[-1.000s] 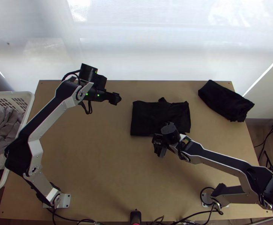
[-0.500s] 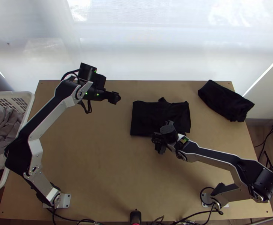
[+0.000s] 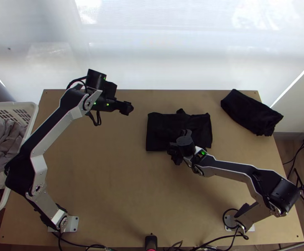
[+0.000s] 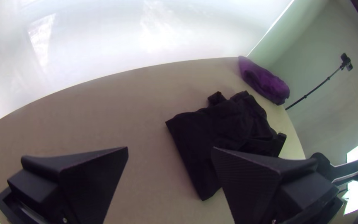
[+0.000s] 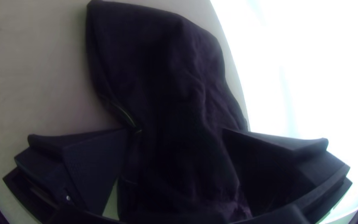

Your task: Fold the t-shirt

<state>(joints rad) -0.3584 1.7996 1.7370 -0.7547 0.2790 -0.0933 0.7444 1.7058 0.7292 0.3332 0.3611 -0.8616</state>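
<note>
T-shirt [image 3: 160, 129] lying mid-far on table [image 3: 110, 188], approx. rectangle, sm. bit poking out far edge. My R gripper [image 3: 174, 149] hovering at its near edge, fingers spread, gripping nothing. My L gripper [image 3: 127, 108] hanging left of shirt, also agape w/ nothing held.

- Shifts toward the far side and slightly left with the right gripper [image 3: 175, 157], ending up nearer the middle of the black shirt [image 3: 159, 130].
- Swings left and toward the far side at the right arm's elbow [image 3: 284, 193].
- Drifts very slightly left and farther with the left gripper [image 3: 126, 108].
</note>
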